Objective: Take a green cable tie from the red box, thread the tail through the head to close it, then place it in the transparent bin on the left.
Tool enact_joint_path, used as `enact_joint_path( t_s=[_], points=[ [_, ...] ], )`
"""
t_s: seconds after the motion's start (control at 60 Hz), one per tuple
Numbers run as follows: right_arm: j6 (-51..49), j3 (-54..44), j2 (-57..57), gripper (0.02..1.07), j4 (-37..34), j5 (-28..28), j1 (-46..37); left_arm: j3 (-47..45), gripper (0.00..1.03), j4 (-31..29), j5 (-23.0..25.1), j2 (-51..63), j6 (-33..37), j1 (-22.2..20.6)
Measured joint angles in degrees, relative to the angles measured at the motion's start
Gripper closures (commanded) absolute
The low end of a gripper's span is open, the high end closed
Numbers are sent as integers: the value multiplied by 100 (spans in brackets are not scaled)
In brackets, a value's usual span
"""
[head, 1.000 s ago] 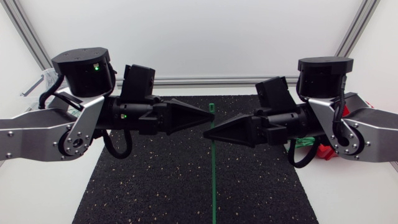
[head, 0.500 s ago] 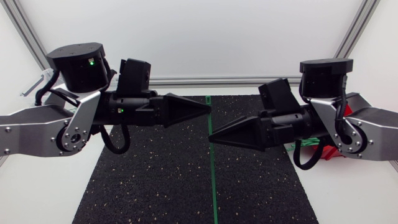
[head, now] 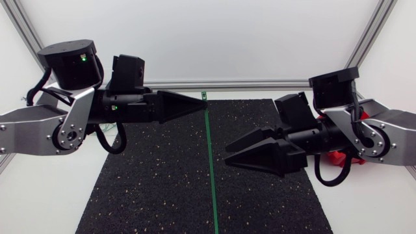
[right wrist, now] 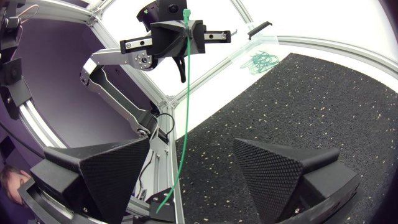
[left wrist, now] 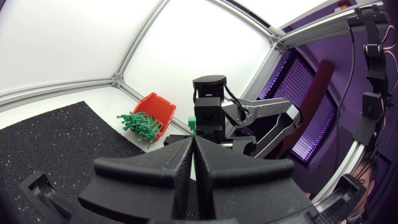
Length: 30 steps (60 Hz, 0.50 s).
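Spreading wide and touching nothing, the right gripper (head: pixel 229 156) is hovering near the green cable tie (head: pixel 209 156) — hanging straight from the left gripper (head: pixel 200 103), which is pinching it by the head. Free tail is risking a swing away from any regrasp, stalling the threading.

Overhead camera looks down; opposed wrist cameras share the cable tie (right wrist: pixel 186 93).
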Motion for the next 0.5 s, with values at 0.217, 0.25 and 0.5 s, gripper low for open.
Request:
enact_joint_path(
  t_s=[0.217, 0.25, 0.5],
  points=[
    [-988, 83, 125, 6, -26, 422, -356, 4, 100, -118, 11, 2, 46, 0],
    [-1158, 87, 157, 6, -35, 538, -387, 13, 100, -179, 7, 15, 48, 0],
    [-2323, 92, 295, 6, -33, 1530, -422, 170, 100, -743, -310, 247, 372, 0]
  ],
)
